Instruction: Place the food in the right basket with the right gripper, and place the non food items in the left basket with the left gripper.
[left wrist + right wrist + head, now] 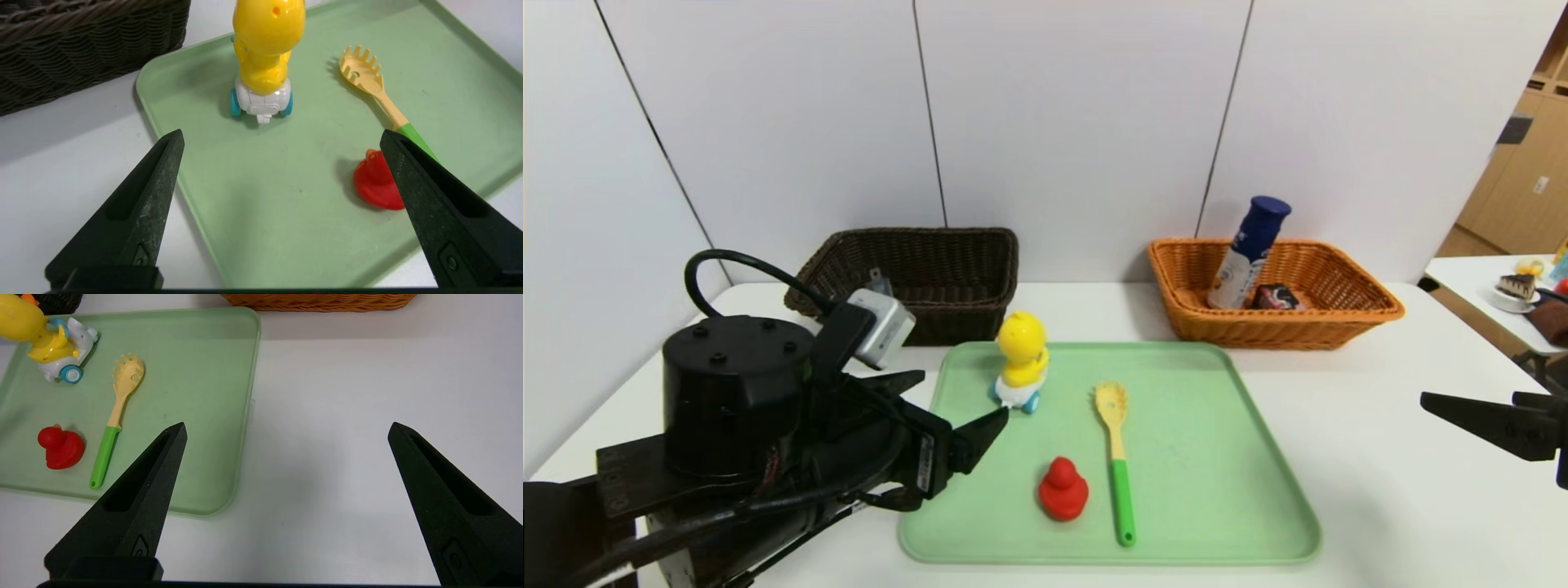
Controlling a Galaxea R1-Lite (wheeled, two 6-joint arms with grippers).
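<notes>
The left gripper (282,139) hangs low over the near left corner of the green tray (1241,523), its jaws spread wide and holding nothing. Between and beyond its tips stands the yellow duck toy (265,57), upright on its white and blue wheels, apart from both fingers. The small red rubber duck (378,183) sits just beside one tip, and the yellow pasta fork (376,90) with its green handle lies flat on the tray next to it.

The right gripper (286,430) is parked over the bare worktop (1405,425) to the right of the tray, jaws also wide and empty.

In the head view, the food half looks finished: the white bottle (1245,253) with the dark blue cap leans inside the orange basket (1339,314), and the small black carton (1276,296) lies beside it on the basket floor.

The non-food half appears mostly still to do. Three items remain on the tray, none gripped. The dark brown basket (915,278) stands behind the tray's left corner; its inside is largely hidden, so whether the grey case is already in there cannot be told, and no such case shows on the tray or worktop. The wheeled duck looks like the likeliest next pick.
</notes>
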